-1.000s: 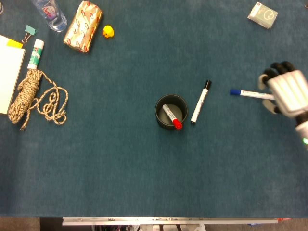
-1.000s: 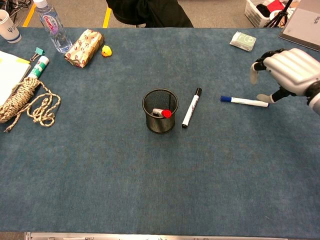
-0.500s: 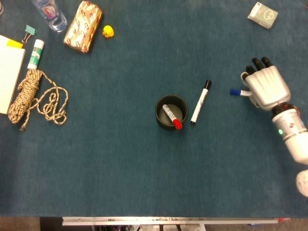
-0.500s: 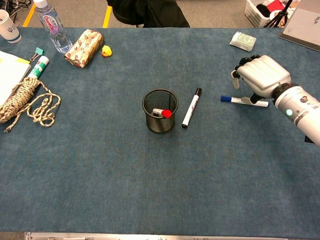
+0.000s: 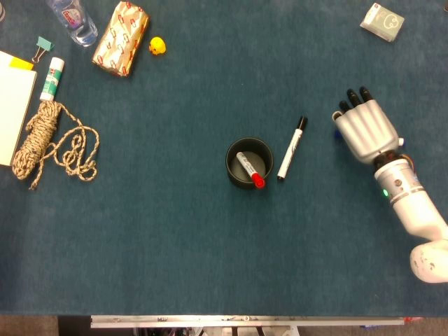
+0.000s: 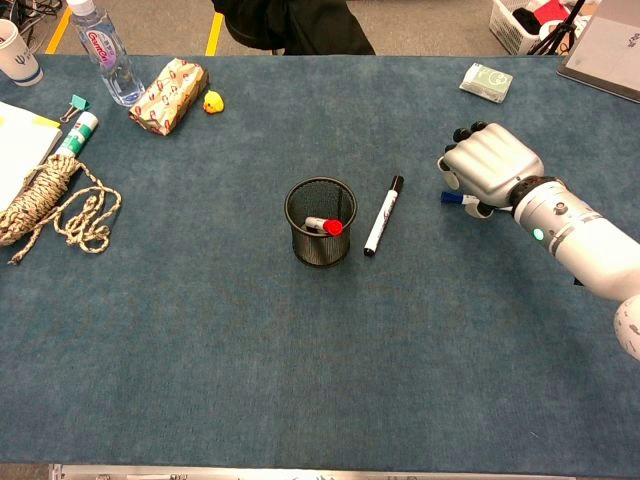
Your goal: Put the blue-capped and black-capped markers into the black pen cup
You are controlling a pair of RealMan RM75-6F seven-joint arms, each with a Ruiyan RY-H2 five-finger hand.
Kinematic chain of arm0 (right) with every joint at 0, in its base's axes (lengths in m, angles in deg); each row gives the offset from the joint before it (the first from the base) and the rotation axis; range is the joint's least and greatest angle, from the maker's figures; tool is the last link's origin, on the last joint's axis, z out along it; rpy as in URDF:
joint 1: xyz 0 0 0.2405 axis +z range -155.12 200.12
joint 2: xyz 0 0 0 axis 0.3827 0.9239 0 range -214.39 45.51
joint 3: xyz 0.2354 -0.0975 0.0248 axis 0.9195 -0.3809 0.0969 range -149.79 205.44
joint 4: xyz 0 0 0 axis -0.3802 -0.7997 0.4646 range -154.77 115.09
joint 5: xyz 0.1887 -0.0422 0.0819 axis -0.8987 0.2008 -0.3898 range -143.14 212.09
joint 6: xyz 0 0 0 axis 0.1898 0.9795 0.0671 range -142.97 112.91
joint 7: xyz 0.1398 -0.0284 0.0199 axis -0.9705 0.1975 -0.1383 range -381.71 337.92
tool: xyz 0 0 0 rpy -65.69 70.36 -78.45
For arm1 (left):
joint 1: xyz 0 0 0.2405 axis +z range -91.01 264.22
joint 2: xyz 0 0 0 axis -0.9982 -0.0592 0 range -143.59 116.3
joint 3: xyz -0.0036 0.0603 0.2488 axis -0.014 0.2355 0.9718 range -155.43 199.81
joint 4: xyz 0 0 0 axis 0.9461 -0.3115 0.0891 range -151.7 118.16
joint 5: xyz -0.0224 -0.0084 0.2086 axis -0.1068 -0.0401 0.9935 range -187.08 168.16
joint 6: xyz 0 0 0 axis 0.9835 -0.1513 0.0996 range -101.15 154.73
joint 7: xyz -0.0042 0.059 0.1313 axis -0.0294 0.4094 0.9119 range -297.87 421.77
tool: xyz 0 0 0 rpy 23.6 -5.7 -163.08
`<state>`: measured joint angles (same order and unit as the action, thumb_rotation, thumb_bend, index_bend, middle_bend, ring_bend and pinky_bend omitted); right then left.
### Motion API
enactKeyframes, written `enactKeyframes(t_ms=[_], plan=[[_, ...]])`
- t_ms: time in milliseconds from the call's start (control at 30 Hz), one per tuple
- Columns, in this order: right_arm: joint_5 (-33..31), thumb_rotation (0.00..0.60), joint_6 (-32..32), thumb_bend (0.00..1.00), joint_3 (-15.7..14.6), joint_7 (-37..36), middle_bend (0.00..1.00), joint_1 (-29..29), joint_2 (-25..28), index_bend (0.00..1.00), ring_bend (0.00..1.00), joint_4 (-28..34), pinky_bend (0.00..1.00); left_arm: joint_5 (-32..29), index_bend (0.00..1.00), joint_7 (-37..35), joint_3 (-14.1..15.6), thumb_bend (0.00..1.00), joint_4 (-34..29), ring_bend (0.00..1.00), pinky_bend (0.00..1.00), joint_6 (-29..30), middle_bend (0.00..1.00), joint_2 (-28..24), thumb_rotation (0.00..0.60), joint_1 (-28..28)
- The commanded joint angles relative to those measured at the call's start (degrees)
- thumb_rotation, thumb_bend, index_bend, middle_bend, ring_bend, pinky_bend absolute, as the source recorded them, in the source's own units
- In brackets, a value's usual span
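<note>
We see open blue table (image 5: 175, 238) all around the black pen cup (image 5: 248, 162), where a red-capped marker (image 5: 250, 169) leans inside. The black-capped marker (image 5: 292, 148) lies just to its right. Between that and our right hand (image 5: 364, 130), a clear lane. Rope (image 5: 49, 143) sits well apart, far left.

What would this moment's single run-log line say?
right hand: over blue-capped marker, grasp unclear | black-capped marker: on table | black pen cup: holds red-capped marker
</note>
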<state>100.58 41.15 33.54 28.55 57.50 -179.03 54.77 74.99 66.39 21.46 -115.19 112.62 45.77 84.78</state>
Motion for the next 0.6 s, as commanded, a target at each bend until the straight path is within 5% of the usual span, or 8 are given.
enactKeyframes(t_ms=[33,600], plan=[[-0.6,0.600,-0.3,0.20,-0.2,0.4,0.37,0.4,-0.8,0.51,0.17,-1.0,0.20,-0.2,0.36,-0.2,-0.1,0.42,0.2,0.32,0.24,-0.1,0.33,0.0,0.600,0.0],[-2.5,0.600,-0.6,0.23,-1.4,0.8,0.36,1.7,-2.4,0.54,0.17,-2.7,0.20,-0.3,0.36,-0.2,-0.1,0.42,0.2,0.32,0.24,-0.2,0.33,-0.3,0.600,0.1]])
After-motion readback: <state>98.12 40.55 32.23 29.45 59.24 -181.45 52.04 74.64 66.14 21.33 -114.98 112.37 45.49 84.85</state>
